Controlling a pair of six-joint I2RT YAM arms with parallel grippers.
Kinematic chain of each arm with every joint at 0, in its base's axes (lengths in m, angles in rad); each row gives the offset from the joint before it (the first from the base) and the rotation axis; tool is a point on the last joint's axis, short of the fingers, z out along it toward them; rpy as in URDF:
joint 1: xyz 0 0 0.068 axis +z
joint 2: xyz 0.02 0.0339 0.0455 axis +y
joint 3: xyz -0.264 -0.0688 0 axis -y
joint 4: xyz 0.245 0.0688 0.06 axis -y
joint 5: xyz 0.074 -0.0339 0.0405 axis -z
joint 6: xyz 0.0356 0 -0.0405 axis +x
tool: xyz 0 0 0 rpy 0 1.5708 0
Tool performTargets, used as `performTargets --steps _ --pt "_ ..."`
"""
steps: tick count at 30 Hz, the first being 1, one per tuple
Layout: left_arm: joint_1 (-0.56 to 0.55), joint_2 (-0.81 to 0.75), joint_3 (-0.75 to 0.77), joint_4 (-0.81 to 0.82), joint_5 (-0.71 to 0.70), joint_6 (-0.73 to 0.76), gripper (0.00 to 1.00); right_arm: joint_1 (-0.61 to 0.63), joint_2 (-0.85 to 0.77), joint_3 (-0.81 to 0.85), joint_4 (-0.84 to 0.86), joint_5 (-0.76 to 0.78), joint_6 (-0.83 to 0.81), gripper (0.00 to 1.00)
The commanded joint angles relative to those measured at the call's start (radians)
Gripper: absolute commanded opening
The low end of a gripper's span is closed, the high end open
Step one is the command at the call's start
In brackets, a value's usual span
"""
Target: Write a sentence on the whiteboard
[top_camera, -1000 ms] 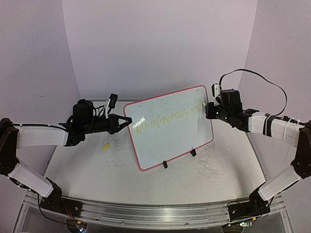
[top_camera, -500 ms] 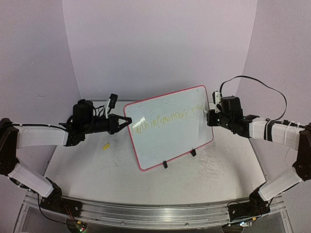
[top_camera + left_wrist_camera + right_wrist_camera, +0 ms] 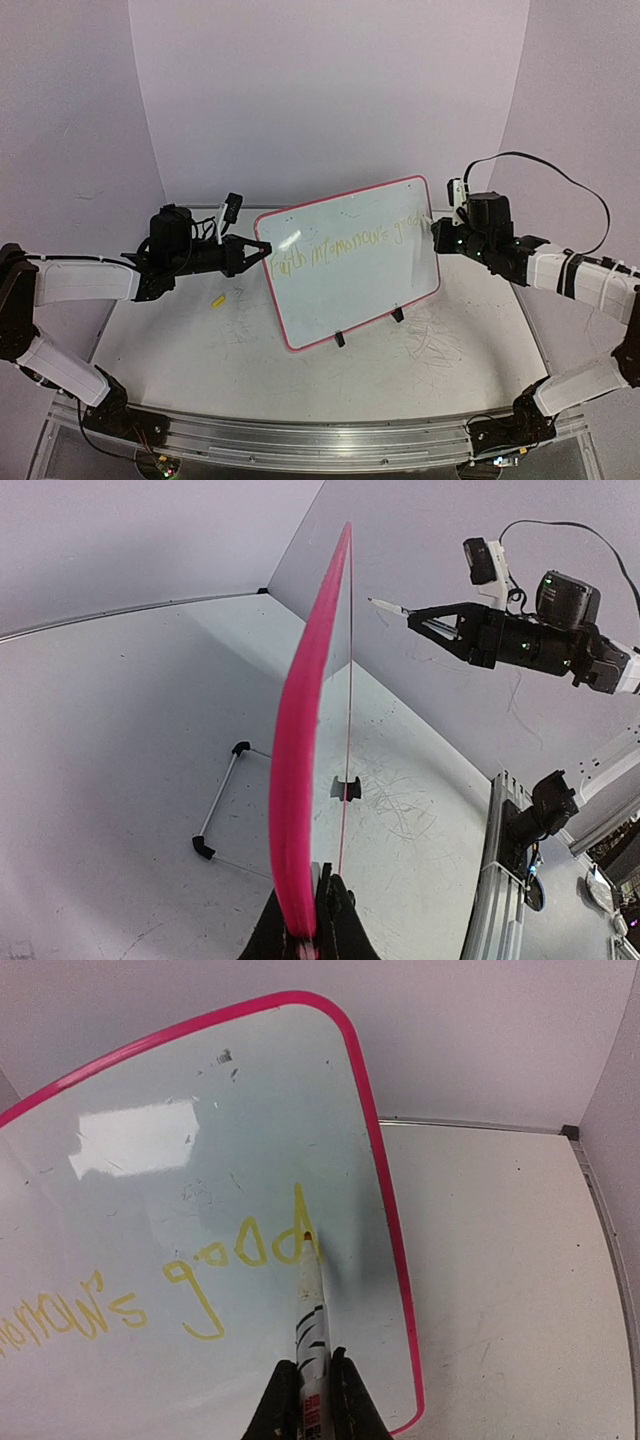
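Propped at table centre on two small black clip feet: a large rectangular glossy white whiteboard with rounded corners and a thin red-pink rim, leaning back slightly. Across its middle, a faint yellow-green handwritten sentence in one line, ending in "good" toward 3 o'clock.

At the board's 9 o'clock, left gripper pinched closed on the pink rim. At 3 o'clock, right gripper clamped on a slim white marker, its tip at the final "d". Contact with the board face not clear.

Underneath, a matte white table marked with grey scribbles at 5 and 7 o'clock of the board, plus a small yellow scrap at 8 o'clock. Round from 9 through 12 to 3 o'clock, plain pale lavender walls. Along 6 o'clock, a brushed aluminium rail carrying both arm bases.
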Motion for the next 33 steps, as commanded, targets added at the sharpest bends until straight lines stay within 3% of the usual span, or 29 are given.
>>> performTargets --steps 1,16,25,30,33 --pt "-0.006 0.001 0.016 -0.07 -0.035 0.108 0.0 -0.014 -0.013 0.003 0.019 -0.016 0.014 0.0" --pt "-0.007 0.004 0.02 -0.075 -0.028 0.115 0.0 -0.024 0.09 0.045 0.06 -0.04 0.018 0.0" --pt "-0.006 -0.007 0.014 -0.076 -0.071 0.098 0.01 -0.024 -0.183 0.016 -0.157 0.073 0.062 0.0" --pt "-0.006 -0.006 0.026 -0.077 -0.084 0.091 0.02 -0.023 -0.239 -0.004 -0.229 0.066 0.035 0.0" --pt "-0.006 -0.018 0.027 -0.076 -0.103 0.074 0.1 -0.024 -0.243 0.003 -0.234 -0.007 0.009 0.0"
